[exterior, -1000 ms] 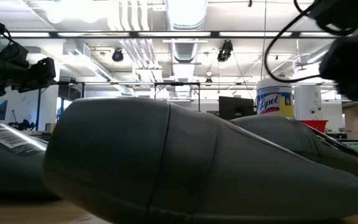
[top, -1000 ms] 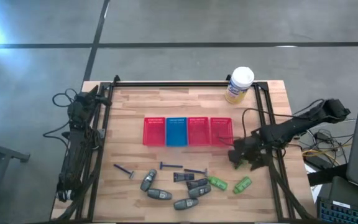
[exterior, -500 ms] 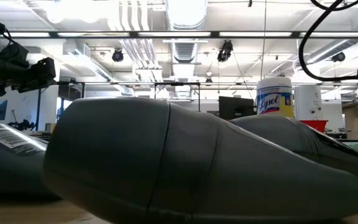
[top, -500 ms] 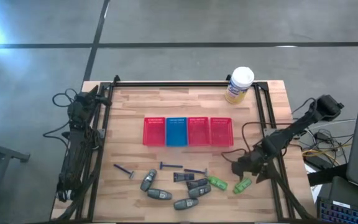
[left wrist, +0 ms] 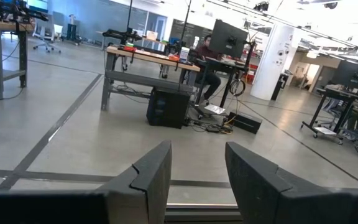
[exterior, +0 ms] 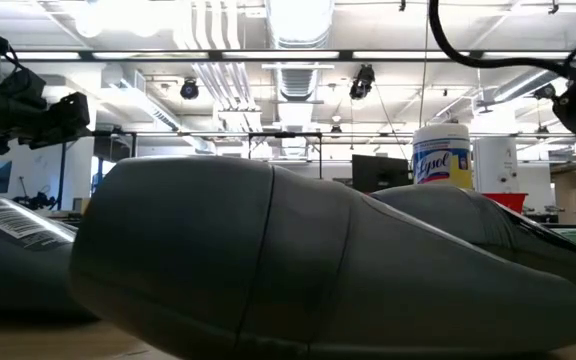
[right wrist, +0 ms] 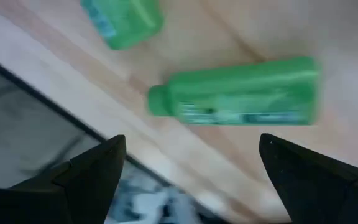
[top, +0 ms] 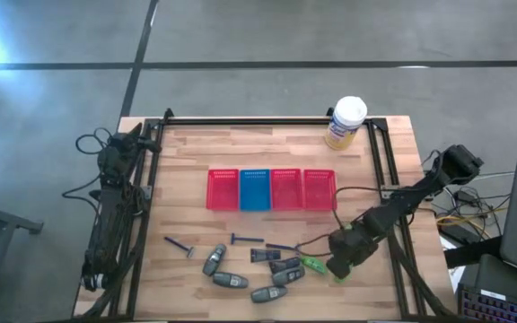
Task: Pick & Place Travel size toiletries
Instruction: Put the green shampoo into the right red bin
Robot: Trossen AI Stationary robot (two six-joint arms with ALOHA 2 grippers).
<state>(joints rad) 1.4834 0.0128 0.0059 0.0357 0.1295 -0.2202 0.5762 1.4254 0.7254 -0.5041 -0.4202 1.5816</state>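
1. Right gripper (top: 340,261) low over the near right part of the wooden table (top: 196,152), directly above a green bottle (right wrist: 238,91) that lies flat on its side; in the right wrist view its two dark fingers (right wrist: 82,177) stand wide apart, one on each side of that bottle, touching nothing and holding nothing
2. Second green bottle (right wrist: 122,21) lies near the first in the right wrist view, also on its side; the high view shows a green bottle (top: 312,263) just beside the gripper, toward the table's middle
3. Grey oval bottles (top: 229,281) and small dark bottles (top: 284,265) lie loosely clustered along the near edge, left of the green ones; thin razors (top: 180,245) lie scattered just behind them
4. Row of four mesh baskets (top: 271,189), red, blue, red, red, sits side by side mid-table, well apart from the toiletries
5. White-and-yellow canister (top: 346,122) stands upright at the far right edge
6. Left gripper (left wrist: 194,180) is parked off the table's left side, its fingers parted with a clear gap and nothing between them
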